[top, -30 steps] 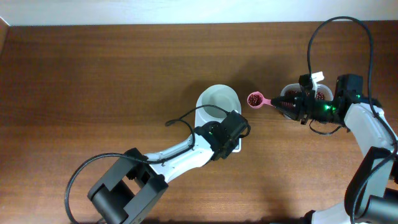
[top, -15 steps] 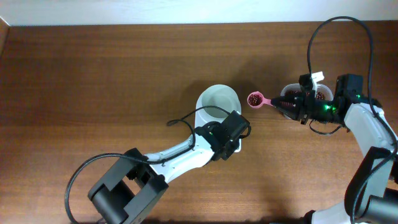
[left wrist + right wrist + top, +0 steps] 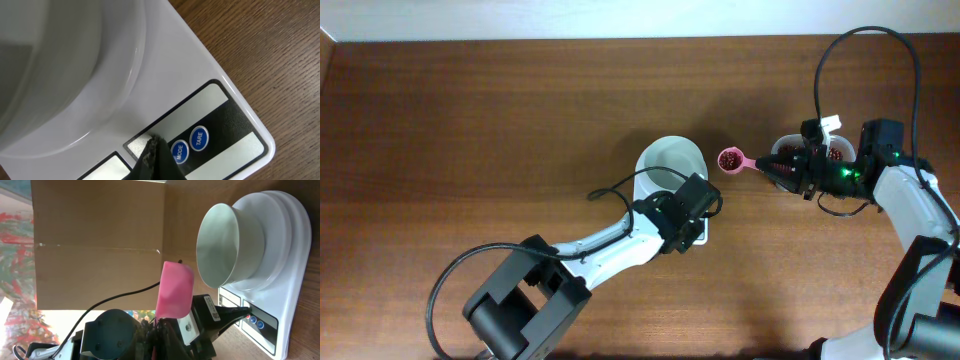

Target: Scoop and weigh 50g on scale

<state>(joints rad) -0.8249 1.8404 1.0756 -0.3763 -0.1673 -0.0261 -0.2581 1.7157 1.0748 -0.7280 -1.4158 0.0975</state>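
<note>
The white scale (image 3: 698, 232) carries a round white bowl (image 3: 670, 163) that looks empty from above. My left gripper (image 3: 701, 208) is shut, its tip (image 3: 152, 145) pressed on the scale's panel just left of the blue MODE button (image 3: 179, 151). My right gripper (image 3: 787, 169) is shut on the handle of a pink scoop (image 3: 733, 160), held level to the right of the bowl and apart from it. Dark red-brown beans (image 3: 729, 159) fill the scoop's cup. In the right wrist view the scoop (image 3: 175, 290) rises to the left of the scale (image 3: 285, 255).
A small tub with more beans (image 3: 836, 152) sits under and behind my right gripper at the right. A TARE button (image 3: 199, 137) lies right of MODE. The left arm's cable (image 3: 615, 190) loops beside the bowl. Bare wooden tabletop (image 3: 470, 130) spreads to the left.
</note>
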